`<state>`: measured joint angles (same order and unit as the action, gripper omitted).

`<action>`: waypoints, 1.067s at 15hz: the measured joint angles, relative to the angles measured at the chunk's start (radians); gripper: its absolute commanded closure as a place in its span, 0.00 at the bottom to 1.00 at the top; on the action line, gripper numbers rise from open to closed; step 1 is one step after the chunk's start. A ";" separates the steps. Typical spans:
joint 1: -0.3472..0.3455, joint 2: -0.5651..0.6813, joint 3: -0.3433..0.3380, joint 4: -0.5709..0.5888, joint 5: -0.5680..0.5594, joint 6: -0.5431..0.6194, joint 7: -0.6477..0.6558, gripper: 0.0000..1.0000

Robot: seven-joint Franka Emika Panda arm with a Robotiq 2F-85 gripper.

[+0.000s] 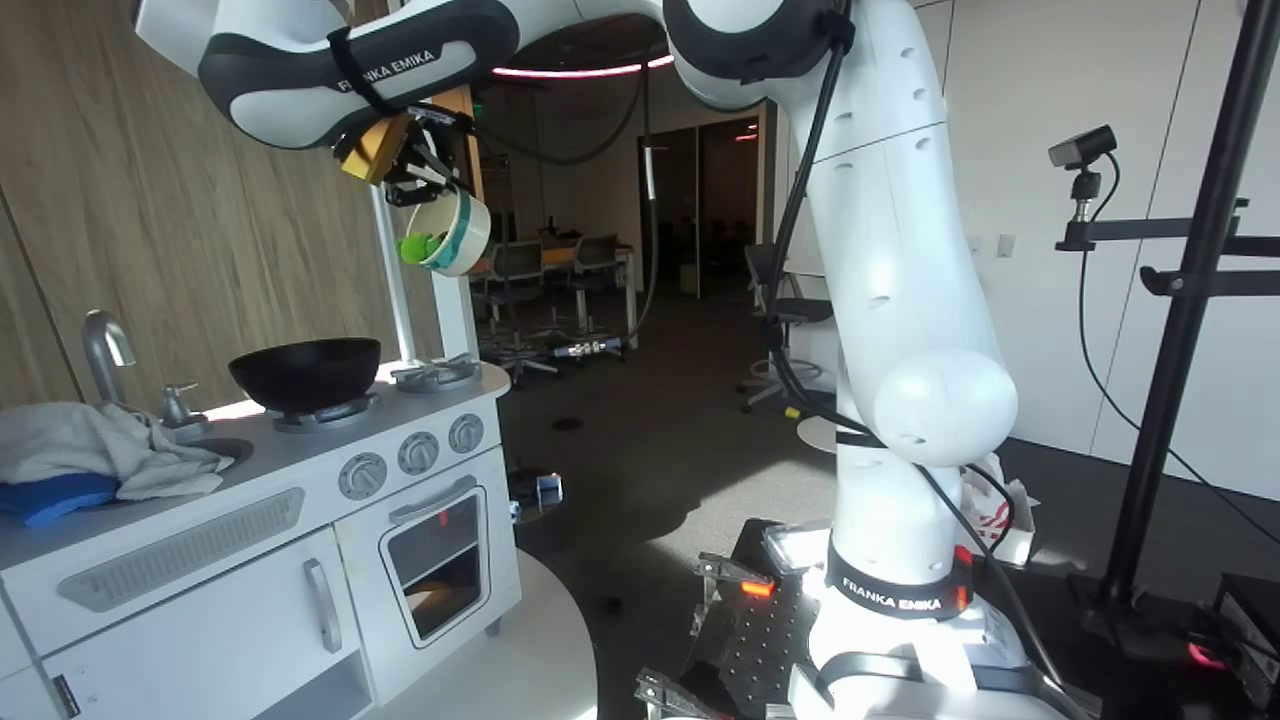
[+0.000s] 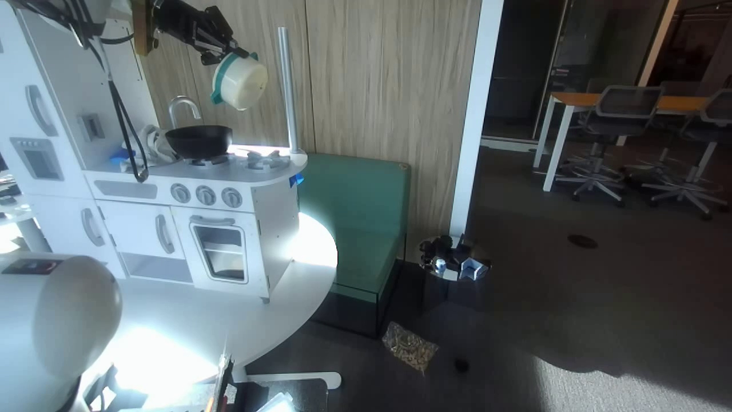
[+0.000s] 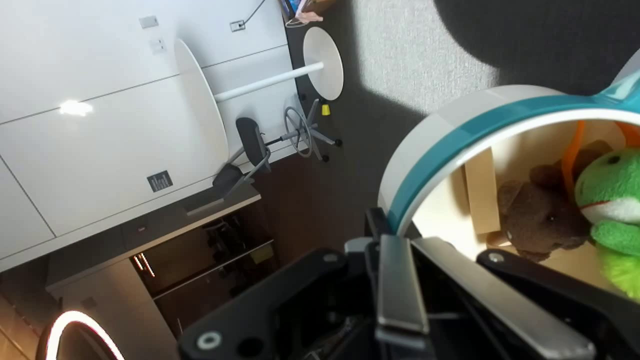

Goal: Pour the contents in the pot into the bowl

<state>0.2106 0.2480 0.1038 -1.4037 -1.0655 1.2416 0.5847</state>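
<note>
The pot is cream-white with a teal rim band; it shows in both exterior views [image 1: 470, 238] [image 2: 246, 84] and in the wrist view [image 3: 430, 162]. My gripper [image 1: 428, 190] is shut on its rim, also in the wrist view [image 3: 392, 235]. The pot hangs tilted in the air, its mouth turned sideways. Inside are a green plush toy [image 3: 612, 187], a brown plush toy [image 3: 542, 220], a tan block [image 3: 482, 192] and something orange. The green toy [image 1: 418, 248] shows at the pot's mouth. The black bowl [image 1: 305, 375] [image 2: 199, 142] sits on a burner, lower than the pot. Its inside is hidden.
The toy kitchen counter [image 1: 265, 450] carries a faucet [image 1: 105, 345], a grey cloth [image 1: 110, 440], a blue cloth [image 1: 60, 495] and a second burner [image 1: 437, 374]. A vertical metal post [image 2: 287, 91] rises at the counter's end near the pot.
</note>
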 measured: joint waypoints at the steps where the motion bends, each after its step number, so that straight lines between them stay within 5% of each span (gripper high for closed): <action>1: 0.005 0.010 0.001 0.013 -0.016 0.005 -0.030 0.98; 16: 0.055 0.221 0.002 0.242 -0.139 0.049 -0.282 0.98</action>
<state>0.2654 0.4691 0.1056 -1.1617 -1.2044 1.2902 0.3023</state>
